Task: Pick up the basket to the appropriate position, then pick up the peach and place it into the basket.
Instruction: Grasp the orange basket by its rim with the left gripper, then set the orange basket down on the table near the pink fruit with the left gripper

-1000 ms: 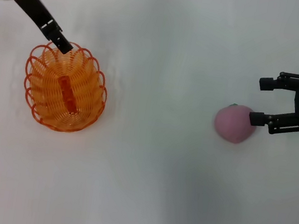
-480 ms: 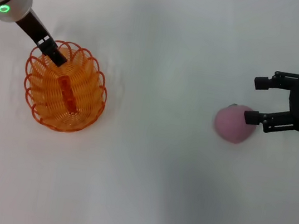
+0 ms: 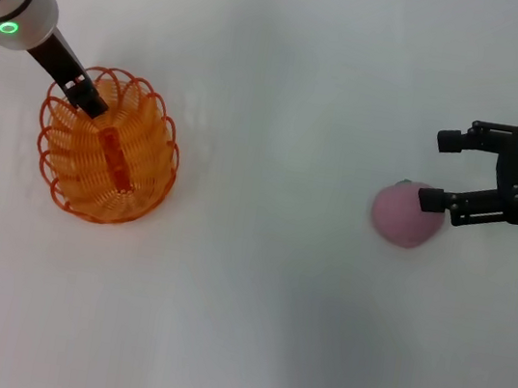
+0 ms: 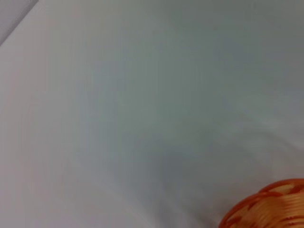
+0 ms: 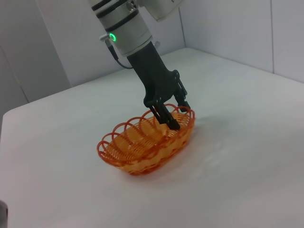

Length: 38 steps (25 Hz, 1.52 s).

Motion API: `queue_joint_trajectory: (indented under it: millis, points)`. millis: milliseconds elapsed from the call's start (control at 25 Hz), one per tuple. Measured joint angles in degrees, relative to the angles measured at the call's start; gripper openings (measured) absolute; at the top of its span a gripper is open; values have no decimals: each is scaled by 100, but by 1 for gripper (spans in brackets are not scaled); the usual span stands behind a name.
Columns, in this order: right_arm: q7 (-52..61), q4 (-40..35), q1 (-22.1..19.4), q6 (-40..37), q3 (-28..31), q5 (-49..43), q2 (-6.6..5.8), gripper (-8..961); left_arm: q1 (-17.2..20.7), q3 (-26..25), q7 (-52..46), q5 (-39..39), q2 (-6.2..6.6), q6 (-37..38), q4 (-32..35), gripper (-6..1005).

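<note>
The orange basket [image 3: 110, 147] sits at the left of the white table. My left gripper [image 3: 90, 101] is closing on its far rim; the right wrist view shows one finger inside and one outside the rim, with the basket [image 5: 142, 145] still flat on the table. A bit of the basket's rim [image 4: 270, 209] shows in the left wrist view. The pink peach [image 3: 404, 216] lies at the right. My right gripper [image 3: 437, 170] is open just right of the peach, its near finger over the peach's right edge.
The white table [image 3: 256, 281] stretches bare between the basket and the peach. A dark edge shows at the bottom of the head view.
My left gripper has moved slightly left and the basket has shifted left with it. My right gripper has edged a little left toward the peach; the peach has not moved.
</note>
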Motion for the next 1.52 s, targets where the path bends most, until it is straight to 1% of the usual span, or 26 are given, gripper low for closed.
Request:
queue_joint_trajectory:
  millis: [80, 360, 440, 520, 680, 720, 760, 880, 1000, 1080, 1160, 1240, 1320, 1360, 1400, 1440, 1520]
  points:
    - [0, 6, -2, 26, -16, 0, 0, 957, 1, -17, 1, 1, -1, -2, 8, 699]
    - [-9, 30, -7, 51, -23, 1, 3, 957, 57, -97, 4, -1, -20, 136, 162, 427]
    - [-18, 39, -3, 68, -22, 0, 11, 957, 66, -298, 6, -6, -23, 269, 217, 342]
    - [-30, 43, -1, 84, -22, 1, 20, 957, 77, -375, 7, -8, -24, 293, 255, 257]
    - [-50, 46, 1, 103, -22, 1, 42, 957, 146, -1094, 121, -50, -24, 592, 504, 209]
    - [-51, 46, 3, 105, -22, 0, 46, 957, 151, -1472, 219, -87, -24, 773, 583, 197]
    - [-51, 46, 5, 106, -22, -2, 50, 957, 151, -1697, 252, -116, -18, 873, 618, 191]
    - [-52, 27, 6, 107, -22, -5, 66, 957, 159, -2366, 276, -238, 36, 1201, 683, 174]
    - [-50, 15, 5, 107, -18, -7, 70, 957, 217, -3155, 196, -421, 94, 1606, 676, 152]
    - [-49, 9, 2, 107, -2, -9, 70, 957, 300, -3464, 124, -514, 99, 1854, 704, 134]
    - [-52, 3, -1, 106, 16, -9, 66, 957, 432, -3683, 39, -651, 94, 2078, 784, 115]
    - [-53, -1, 3, 106, 20, -9, 56, 957, 665, -3880, -74, -977, 76, 2279, 886, 95]
    - [-53, -3, 26, 127, 6, -9, 45, 956, 873, -3961, -179, -1352, 73, 2380, 913, 76]
    - [-53, -3, 38, 131, 0, -9, 43, 956, 1067, -3994, -259, -1650, 61, 2409, 916, 67]
    - [-54, -4, 59, 138, -8, -9, 38, 956, 1134, -3998, -285, -1758, 45, 2412, 912, 75]
    - [-53, -5, 76, 144, -10, -9, 36, 956, 1226, -4002, -301, -1883, 13, 2404, 904, 83]
    - [-53, -6, 111, 174, -16, -9, 31, 956, 1439, -3999, -308, -2117, -111, 2355, 895, 99]
